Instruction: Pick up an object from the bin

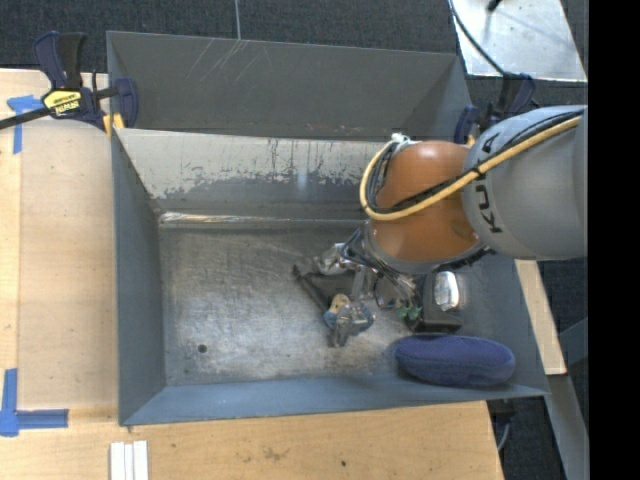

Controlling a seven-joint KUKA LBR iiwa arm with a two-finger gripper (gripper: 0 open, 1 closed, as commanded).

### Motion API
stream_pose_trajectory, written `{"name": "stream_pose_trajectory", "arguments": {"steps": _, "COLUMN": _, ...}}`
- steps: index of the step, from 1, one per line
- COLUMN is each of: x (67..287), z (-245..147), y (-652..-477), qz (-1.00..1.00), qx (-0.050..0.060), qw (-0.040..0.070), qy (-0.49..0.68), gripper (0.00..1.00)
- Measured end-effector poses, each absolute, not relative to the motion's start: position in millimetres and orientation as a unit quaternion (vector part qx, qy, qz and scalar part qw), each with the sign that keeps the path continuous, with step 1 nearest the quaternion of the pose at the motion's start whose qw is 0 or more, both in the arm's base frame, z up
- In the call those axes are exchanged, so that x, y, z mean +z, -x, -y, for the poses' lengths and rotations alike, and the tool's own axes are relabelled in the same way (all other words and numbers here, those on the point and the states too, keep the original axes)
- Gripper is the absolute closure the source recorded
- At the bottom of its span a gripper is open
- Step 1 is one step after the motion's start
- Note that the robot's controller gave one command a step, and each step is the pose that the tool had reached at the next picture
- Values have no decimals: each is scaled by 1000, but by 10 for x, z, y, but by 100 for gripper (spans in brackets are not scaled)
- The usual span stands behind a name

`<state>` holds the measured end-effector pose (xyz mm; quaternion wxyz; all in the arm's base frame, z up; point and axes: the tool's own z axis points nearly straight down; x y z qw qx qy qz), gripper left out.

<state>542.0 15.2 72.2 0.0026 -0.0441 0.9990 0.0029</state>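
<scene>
My gripper [332,293] is low over the bin floor, right of the middle, under the arm's orange cover. Its two metal fingertips [345,320] stand apart, so it is open, and I see nothing between them. A dark blue padded oblong thing [455,360] lies in the front right corner, to the right of the gripper and a little nearer the front wall. A small white and silver thing [445,290] lies by the right wall, just behind the blue one. Beside it is a black item with a green bit [428,318], partly hidden by the arm.
The arm comes in from the right and covers the back right part of the floor. The bare grey floor stretches left of the gripper to the left wall, with one small dark speck [202,348] near the front left.
</scene>
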Motion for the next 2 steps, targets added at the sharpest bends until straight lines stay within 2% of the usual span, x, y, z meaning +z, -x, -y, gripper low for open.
{"name": "stream_pose_trajectory", "arguments": {"steps": 1, "x": 778, "z": -148, "y": -5486, "qz": -999, "qx": 1, "qw": 16, "qy": 42, "gripper": 100}}
{"name": "stream_pose_trajectory", "arguments": {"steps": 2, "x": 2300, "z": 39, "y": -5287, "qz": -995, "qx": -1, "qw": 6, "qy": 100, "gripper": 100}}
